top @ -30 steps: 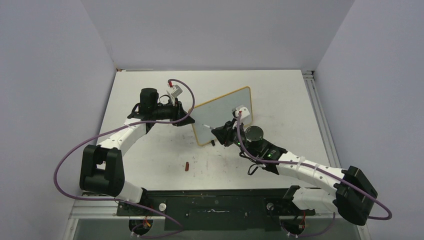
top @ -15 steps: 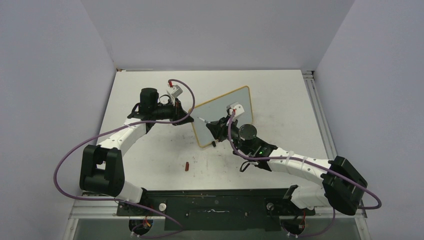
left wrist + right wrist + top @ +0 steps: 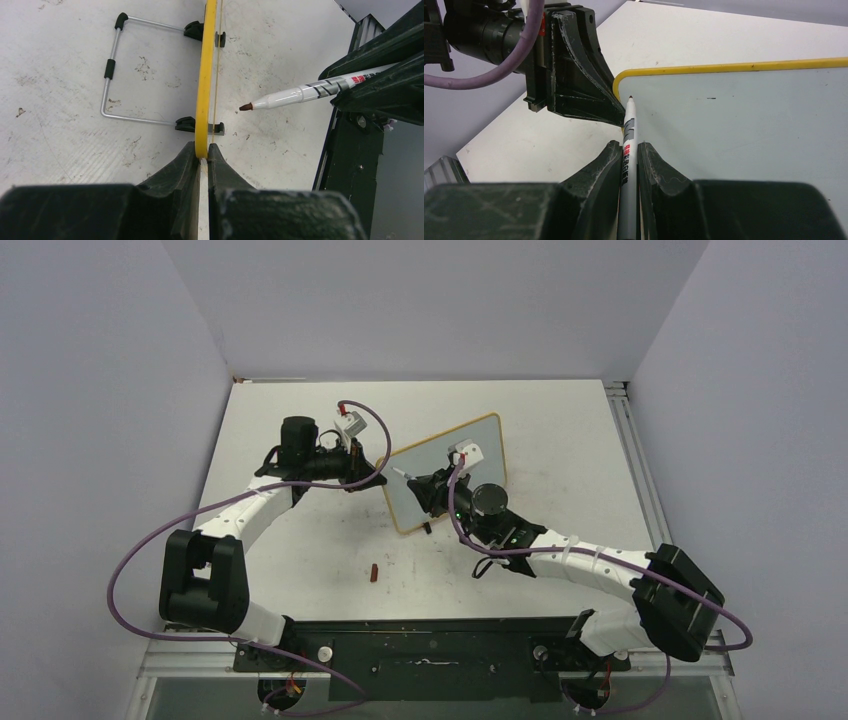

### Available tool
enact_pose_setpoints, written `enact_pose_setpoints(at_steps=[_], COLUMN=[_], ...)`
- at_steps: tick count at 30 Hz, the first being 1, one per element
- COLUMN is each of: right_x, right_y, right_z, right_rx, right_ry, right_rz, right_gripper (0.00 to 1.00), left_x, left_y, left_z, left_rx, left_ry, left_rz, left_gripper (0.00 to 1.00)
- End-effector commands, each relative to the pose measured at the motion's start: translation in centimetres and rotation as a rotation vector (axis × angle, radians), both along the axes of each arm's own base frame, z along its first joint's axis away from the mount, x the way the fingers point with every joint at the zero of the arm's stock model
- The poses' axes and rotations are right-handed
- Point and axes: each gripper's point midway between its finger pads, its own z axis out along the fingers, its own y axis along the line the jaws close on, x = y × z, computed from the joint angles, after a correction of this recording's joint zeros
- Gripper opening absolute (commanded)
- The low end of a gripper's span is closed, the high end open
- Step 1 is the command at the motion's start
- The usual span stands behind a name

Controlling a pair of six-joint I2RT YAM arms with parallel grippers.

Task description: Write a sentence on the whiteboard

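Observation:
The whiteboard (image 3: pixel 432 453) stands tilted on the table, its yellow frame (image 3: pixel 205 75) seen edge-on in the left wrist view. My left gripper (image 3: pixel 373 473) (image 3: pixel 201 152) is shut on the board's left edge. My right gripper (image 3: pixel 420 486) (image 3: pixel 629 148) is shut on a grey marker (image 3: pixel 628 131) (image 3: pixel 310 92). The marker's brown tip points at the board's upper left corner, a small gap away from the white face (image 3: pixel 749 115). No sentence shows on the face, only one tiny dark speck.
A small red cap (image 3: pixel 373 572) lies on the table in front of the board. The wire stand (image 3: pixel 112 75) sticks out behind the board. A metal rail (image 3: pixel 625 430) runs along the table's right edge, and walls close in on three sides.
My right arm has carried the marker leftward across the board to its upper left corner. My left gripper has closed on the board's edge.

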Motion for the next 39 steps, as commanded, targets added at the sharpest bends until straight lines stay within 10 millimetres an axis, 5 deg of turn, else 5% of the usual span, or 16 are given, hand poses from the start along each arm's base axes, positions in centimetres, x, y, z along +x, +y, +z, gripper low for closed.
enact_pose_setpoints(at_steps=[1,22,33,39], right_x=[0.7,1.4,-0.5,-1.0], right_y=[1.2,1.2,0.6,0.5], right_z=[3.4,0.6,-3.7,-4.1], right_rx=[0.073,0.034,-0.021,-0.029], right_ry=[-0.079,-0.042,0.037,0.046], right_rz=[0.005,-0.029,-0.027,-0.024], right_gripper=[0.05,0.05,0.05,0.05], left_x=[0.3,0.1,0.1,0.2], left_y=[-0.3,-0.4,-0.4,-0.4], left_z=[1.5,1.4,1.5,1.5], left_rx=[0.029,0.044,0.043,0.044], left_ry=[-0.072,-0.075,-0.078,-0.076], left_rz=[-0.014,-0.023,-0.023,-0.022], left_gripper=[0.00,0.00,0.00,0.00])
